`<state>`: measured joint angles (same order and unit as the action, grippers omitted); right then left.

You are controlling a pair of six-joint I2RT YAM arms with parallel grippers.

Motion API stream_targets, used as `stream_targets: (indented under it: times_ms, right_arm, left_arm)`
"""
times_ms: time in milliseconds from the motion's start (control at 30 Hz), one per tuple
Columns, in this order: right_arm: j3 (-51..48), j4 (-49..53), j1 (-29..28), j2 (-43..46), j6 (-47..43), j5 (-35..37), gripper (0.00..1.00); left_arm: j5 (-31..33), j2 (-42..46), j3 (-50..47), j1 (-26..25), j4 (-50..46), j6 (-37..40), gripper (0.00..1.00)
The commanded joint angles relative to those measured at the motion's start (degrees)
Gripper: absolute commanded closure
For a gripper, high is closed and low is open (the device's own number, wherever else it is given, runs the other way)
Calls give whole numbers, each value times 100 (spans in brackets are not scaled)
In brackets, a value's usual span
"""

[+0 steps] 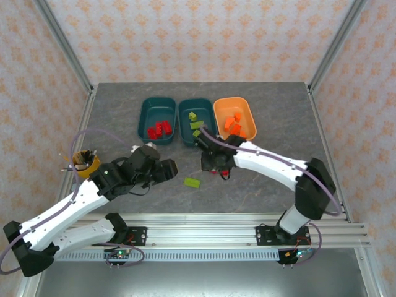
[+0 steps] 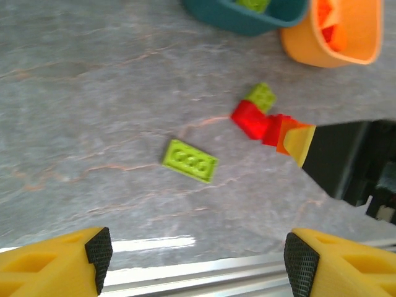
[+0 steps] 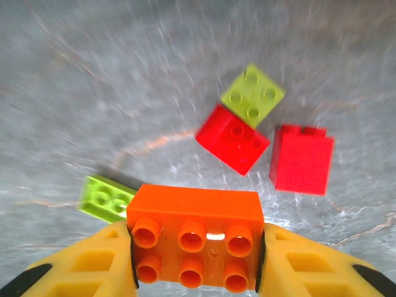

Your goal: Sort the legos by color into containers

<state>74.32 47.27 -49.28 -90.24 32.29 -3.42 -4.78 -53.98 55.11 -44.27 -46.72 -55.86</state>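
a: right gripper (image 3: 195,260), state?
b: pinching the orange brick (image 3: 195,216) by its two end faces, studs toward the wrist camera. judged hard, light and smooth; the flat walls are the sound hold. it sits near of the orange tub (image 1: 246,105).
a: left gripper (image 2: 199,257)?
b: spread, empty, left of the flat green plate (image 2: 190,160).
a: room to move?
b: two red bricks (image 3: 233,138) and a green square brick (image 3: 252,94) cluster just beside. advise lifting clear before crossing the tub rim.

Yellow cup (image 1: 85,163) on grey table (image 1: 117,111)
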Motion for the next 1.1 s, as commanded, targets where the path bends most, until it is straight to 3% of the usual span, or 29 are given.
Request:
stream_targets:
  times_ms: [0, 167, 367, 567, 767, 900, 1067]
  right_arm:
    - [456, 406, 545, 186, -117, 268, 66]
    - [1451, 258, 1541, -512, -427, -130, 66]
    - [2997, 266, 2372, -2008, -656, -371, 67]
    - [4582, 455, 2904, -3570, -822, -465, 67]
    - [5752, 494, 3119, -4737, -1003, -683, 68]
    - [6091, 558, 3127, -4910, -1075, -665, 68]
    - [5308, 257, 3125, -4084, -1067, -573, 67]
  left_arm:
    - [-260, -408, 597, -47, 501, 317, 23]
    - [-7, -1312, 1705, -18, 465, 593, 18]
    - [-263, -2574, 2888, 352, 489, 934, 17]
    - [-467, -3587, 3644, 828, 620, 1132, 17]
    - [-480, -4353, 4298, 876, 422, 1367, 17]
    - [-459, -4425, 4271, 876, 405, 1315, 18]
    - [-471, -4251, 3965, 851, 370, 1279, 17]
